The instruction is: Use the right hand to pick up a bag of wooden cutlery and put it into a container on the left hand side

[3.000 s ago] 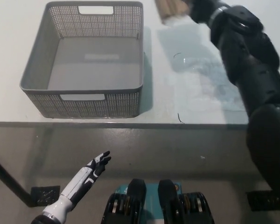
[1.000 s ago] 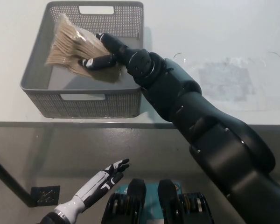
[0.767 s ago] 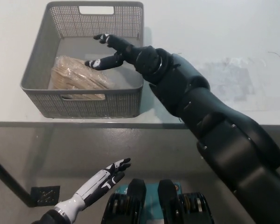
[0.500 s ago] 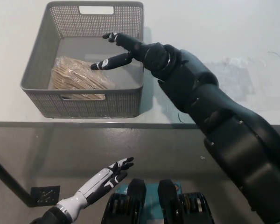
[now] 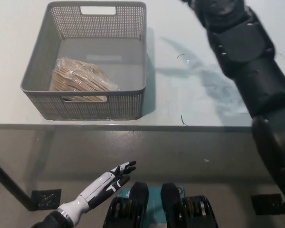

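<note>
Inside the grey mesh basket [image 5: 96,107], at its near left corner, we see the bag of wooden cutlery [image 5: 80,80] lying flat on the floor of the basket. It is a clear, crinkled wrapper over a pale tan bundle of wooden pieces, and it touches the near wall. Any print on the bag is too small for us to read.

The basket stands on the left part of the white table [image 5: 190,111], with cut-out handles in its near and far walls. Two small dark marks [image 5: 182,119] show on the tabletop to its right.

The black right arm [image 5: 256,71] runs up the right side over the table, well apart from the basket, and leaves the picture at the top edge, so we cannot tell how its hand is set.

Below the table edge, at lower left, the white left hand [image 5: 112,177] rests with fingers spread and empty.
</note>
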`<act>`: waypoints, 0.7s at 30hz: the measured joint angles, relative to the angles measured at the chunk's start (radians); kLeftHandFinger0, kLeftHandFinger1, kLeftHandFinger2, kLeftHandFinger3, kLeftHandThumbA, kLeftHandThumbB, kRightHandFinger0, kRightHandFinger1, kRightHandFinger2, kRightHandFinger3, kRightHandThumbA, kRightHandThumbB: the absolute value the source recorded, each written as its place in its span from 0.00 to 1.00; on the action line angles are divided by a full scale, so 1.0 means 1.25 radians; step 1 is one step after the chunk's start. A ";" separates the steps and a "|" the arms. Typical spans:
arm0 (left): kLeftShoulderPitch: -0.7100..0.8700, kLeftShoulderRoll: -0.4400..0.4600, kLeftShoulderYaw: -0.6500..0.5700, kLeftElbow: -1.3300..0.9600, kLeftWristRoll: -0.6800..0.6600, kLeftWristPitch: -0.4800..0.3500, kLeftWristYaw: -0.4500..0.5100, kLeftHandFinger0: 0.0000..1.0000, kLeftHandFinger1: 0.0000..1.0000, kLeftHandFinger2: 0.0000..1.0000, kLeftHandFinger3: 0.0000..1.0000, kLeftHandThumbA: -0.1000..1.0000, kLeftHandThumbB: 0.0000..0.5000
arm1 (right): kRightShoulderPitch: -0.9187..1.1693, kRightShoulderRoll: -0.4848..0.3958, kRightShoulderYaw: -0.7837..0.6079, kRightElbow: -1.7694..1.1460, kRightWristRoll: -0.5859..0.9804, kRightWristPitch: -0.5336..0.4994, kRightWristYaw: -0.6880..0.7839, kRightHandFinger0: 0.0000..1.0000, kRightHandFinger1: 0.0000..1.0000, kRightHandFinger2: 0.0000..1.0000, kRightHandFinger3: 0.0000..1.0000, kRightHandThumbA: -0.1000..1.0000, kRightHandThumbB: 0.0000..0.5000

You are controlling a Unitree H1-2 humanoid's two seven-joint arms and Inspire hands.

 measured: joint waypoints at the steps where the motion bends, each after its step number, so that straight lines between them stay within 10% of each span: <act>1: 0.000 0.000 0.000 0.000 0.000 0.000 0.000 1.00 1.00 1.00 1.00 1.00 0.89 | 0.013 -0.003 -0.005 -0.019 0.003 0.002 0.001 1.00 1.00 1.00 1.00 0.96 0.75; 7: 0.006 0.000 0.001 0.001 0.000 0.002 0.000 1.00 1.00 1.00 1.00 1.00 0.93 | 0.200 -0.019 -0.051 -0.218 0.037 0.031 0.007 1.00 1.00 1.00 1.00 1.00 0.61; 15: 0.021 -0.001 0.005 0.002 0.000 0.003 0.001 1.00 1.00 1.00 1.00 1.00 0.80 | 0.500 -0.028 -0.103 -0.447 0.086 0.056 0.014 1.00 1.00 1.00 1.00 1.00 0.75; 21: 0.045 -0.013 0.028 0.019 -0.003 -0.001 0.005 1.00 1.00 1.00 1.00 1.00 0.73 | 0.730 -0.026 -0.127 -0.625 0.129 0.067 0.014 1.00 1.00 1.00 1.00 1.00 0.67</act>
